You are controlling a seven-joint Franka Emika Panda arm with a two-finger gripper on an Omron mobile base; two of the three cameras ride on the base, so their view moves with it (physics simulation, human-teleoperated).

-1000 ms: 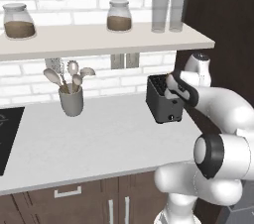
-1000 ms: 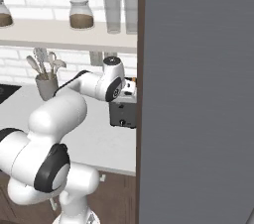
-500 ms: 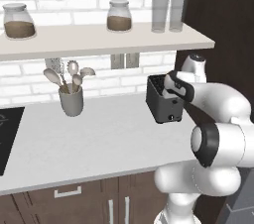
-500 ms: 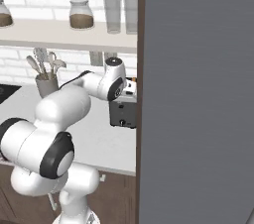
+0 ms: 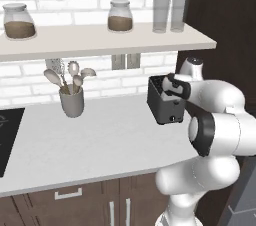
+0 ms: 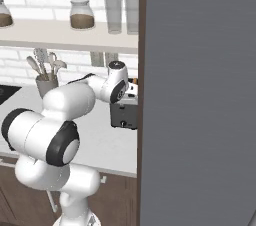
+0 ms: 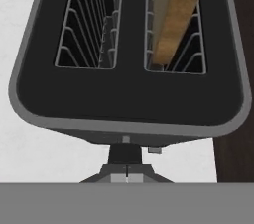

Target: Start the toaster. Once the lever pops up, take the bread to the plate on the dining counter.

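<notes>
Toaster (image 6: 123, 113) half behind the dark panel (image 6: 200, 95); bread (image 7: 178, 10) top cut off.

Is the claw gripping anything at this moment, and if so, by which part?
Nothing is held. The claw is shut with no gap between its tips, poised just outside the toaster's narrow end. The bread stands untouched in one slot.

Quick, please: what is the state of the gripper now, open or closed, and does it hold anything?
Gripper: closed, jaws together, holding nothing; it sits at the lever end of the toaster, with the bread in one slot.
</notes>
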